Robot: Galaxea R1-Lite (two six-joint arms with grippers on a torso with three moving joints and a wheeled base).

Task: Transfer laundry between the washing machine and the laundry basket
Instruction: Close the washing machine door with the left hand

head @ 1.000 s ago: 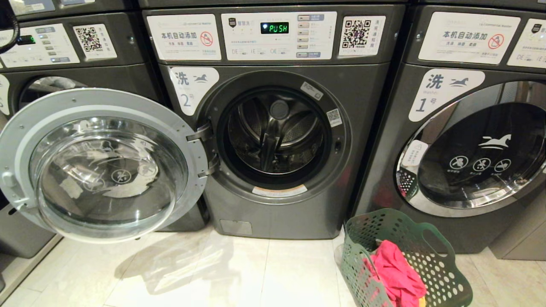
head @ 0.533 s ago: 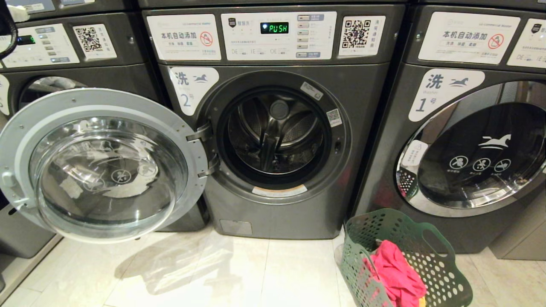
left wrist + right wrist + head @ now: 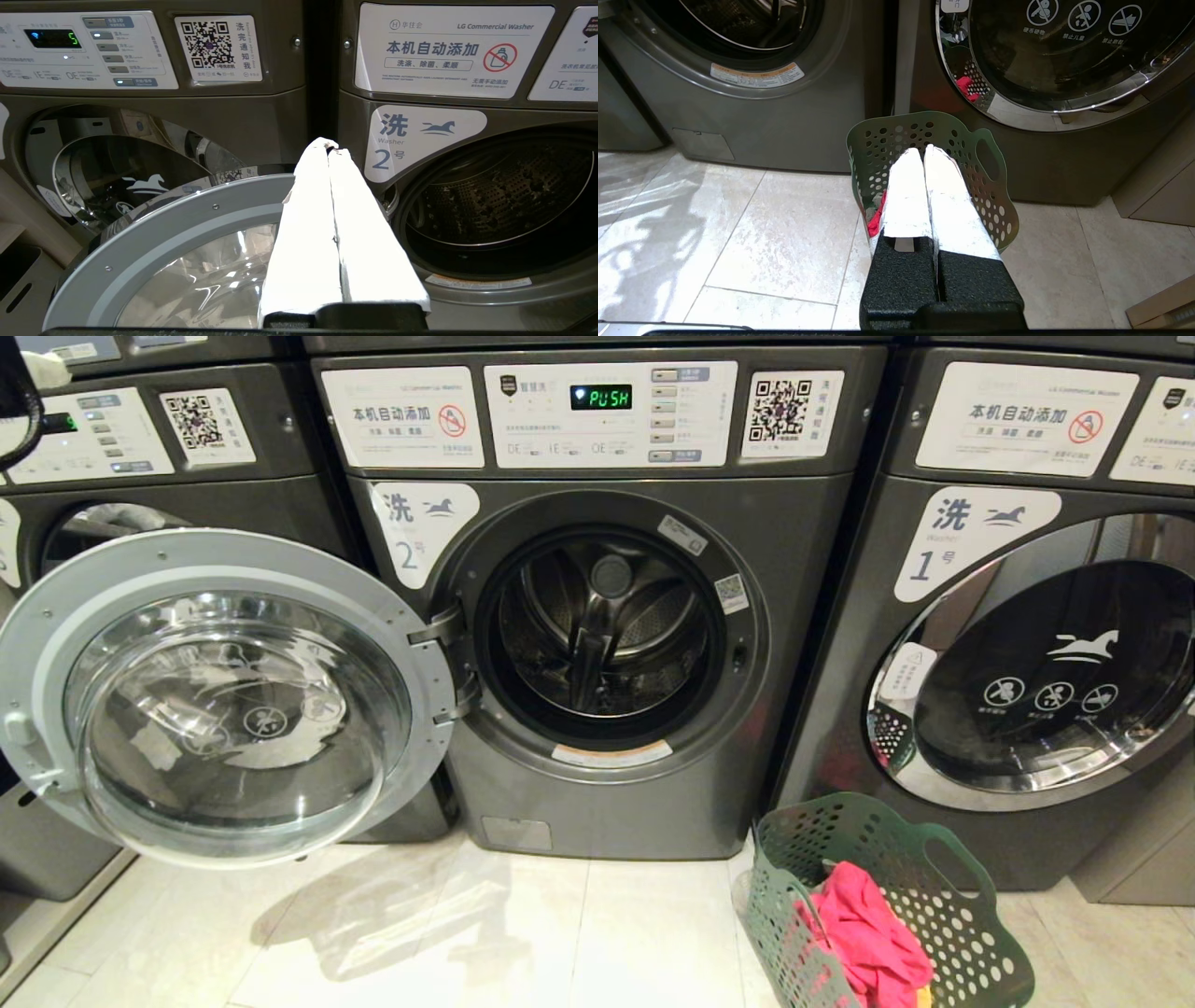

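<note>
The washing machine marked 2 (image 3: 794,569) stands in the middle with its round glass door (image 3: 233,700) swung wide open to the left. Its steel drum (image 3: 607,625) shows no cloth. A green perforated laundry basket (image 3: 952,915) sits on the floor at the right, holding pink-red laundry (image 3: 868,933). My left gripper (image 3: 329,148) is shut and empty, held high over the door's grey rim (image 3: 187,214), left of the drum opening (image 3: 504,200). My right gripper (image 3: 923,150) is shut and empty, hanging above the basket (image 3: 999,205), where red cloth (image 3: 875,221) peeks out.
Machine 1 (image 3: 1046,672) on the right has its door closed, right behind the basket. Another machine (image 3: 112,439) stands at the left, partly behind the open door. Pale floor tiles (image 3: 485,933) stretch in front of machine 2.
A white tip of the left gripper has edged into the top left corner of the head view. The machines, door, basket and laundry have not moved.
</note>
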